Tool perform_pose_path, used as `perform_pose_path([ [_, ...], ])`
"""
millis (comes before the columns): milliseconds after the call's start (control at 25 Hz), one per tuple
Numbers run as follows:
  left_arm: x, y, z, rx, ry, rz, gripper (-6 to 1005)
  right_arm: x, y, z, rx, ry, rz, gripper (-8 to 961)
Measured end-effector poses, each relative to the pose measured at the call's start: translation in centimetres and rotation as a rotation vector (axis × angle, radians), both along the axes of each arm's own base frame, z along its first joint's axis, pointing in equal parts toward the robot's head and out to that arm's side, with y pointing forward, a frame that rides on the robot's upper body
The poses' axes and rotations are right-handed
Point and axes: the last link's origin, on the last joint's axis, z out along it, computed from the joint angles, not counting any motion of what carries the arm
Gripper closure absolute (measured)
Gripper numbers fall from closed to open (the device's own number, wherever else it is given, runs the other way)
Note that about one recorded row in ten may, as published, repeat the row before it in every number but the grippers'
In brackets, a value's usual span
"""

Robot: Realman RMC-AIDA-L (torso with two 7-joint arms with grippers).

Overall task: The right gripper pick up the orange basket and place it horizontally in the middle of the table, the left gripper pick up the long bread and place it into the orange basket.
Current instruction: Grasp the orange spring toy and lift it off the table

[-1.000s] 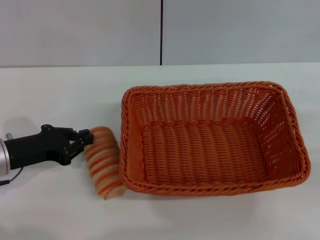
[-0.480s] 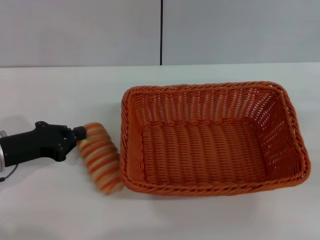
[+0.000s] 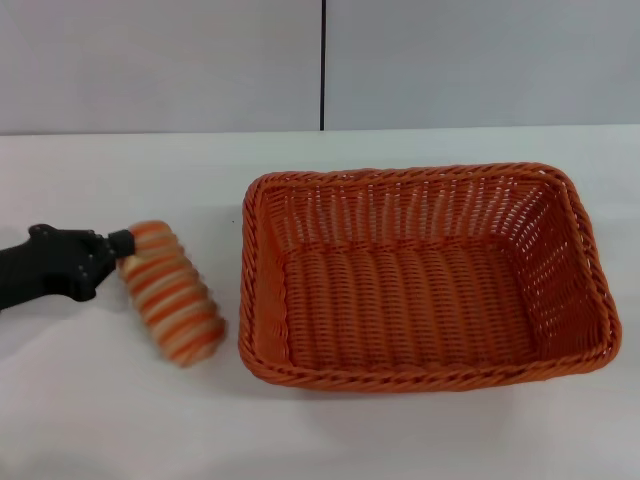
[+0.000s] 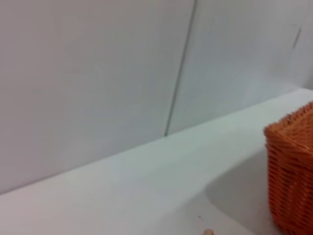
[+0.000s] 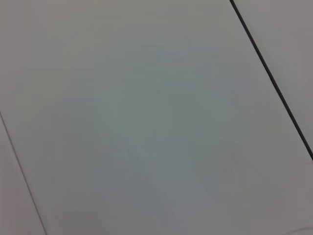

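Now, head view: the left claw reaches in from the robot's left and grips one end of the bread.
Bread: striped orange and cream, it slants from the claw toward the basket, its free end near the worktop and just beside the basket's left rim, apart from it.
Basket: it sits lengthwise across the middle of the worktop, with nothing in it.
Right claw: not visible in this view.
Left wrist view: a corner of the basket shows, with bare worktop and the wall; the bread cannot be made out for certain.
Right wrist view: only a pale wall panel with a dark seam; no claw shows.
Step in hand: likely drawing the bread up and away from the basket.
Doing it well: raise the free end above the braided rim before crossing, since an end grip lets the loaf droop; centre it over the basket floor, lower, then release.
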Motion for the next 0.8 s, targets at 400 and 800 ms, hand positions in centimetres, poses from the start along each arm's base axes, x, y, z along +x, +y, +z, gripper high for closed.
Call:
perform_pose_path([
  [400, -1.0, 0.7, 3.4, 0.162, -0.061, 0.075, 993, -0.1, 0.1, -0.1, 0.0, 0.002, 0.003, 358],
  [800, 1.0, 1.5, 7.7, 0.38, -0.247, -0.008, 994, -0.4, 0.4, -0.3, -0.001, 0.001, 0.015, 358],
])
